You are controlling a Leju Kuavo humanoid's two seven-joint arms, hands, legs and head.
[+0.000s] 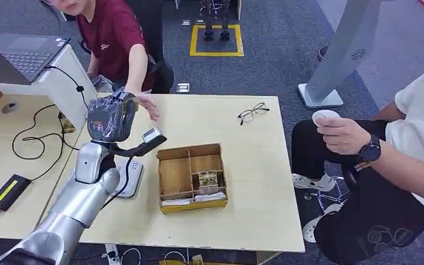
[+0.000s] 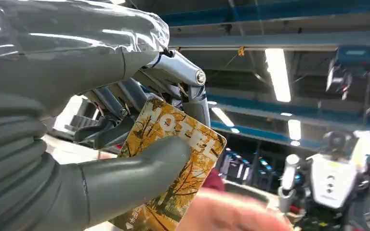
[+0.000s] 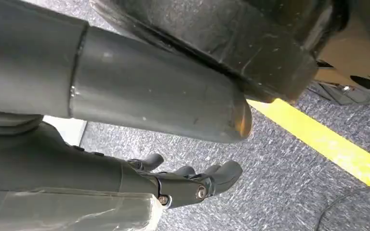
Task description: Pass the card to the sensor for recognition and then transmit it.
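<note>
My left hand [image 1: 110,118] is raised above the table's far left part, wrapped in clear plastic. In the left wrist view the left hand [image 2: 101,159] pinches a yellow hotel card [image 2: 183,159] with an autumn-tree print between thumb and fingers. A person in a red shirt reaches a hand [image 1: 147,105] right up to my left hand; the same hand [image 2: 231,211] appears blurred beside the card's edge. The small grey wrist camera sits tilted on a dark bracket just right of and below my left hand. My right hand [image 3: 101,168] hangs over grey carpet, fingers loose and holding nothing.
A wooden divided box [image 1: 167,157] with a few cards stands mid-table. The sensor lies left of it. Glasses [image 1: 253,112] lie at the far right. A laptop [image 1: 16,52] and cables occupy the left desk. A seated person [image 1: 364,149] holds a white hand controller at the right.
</note>
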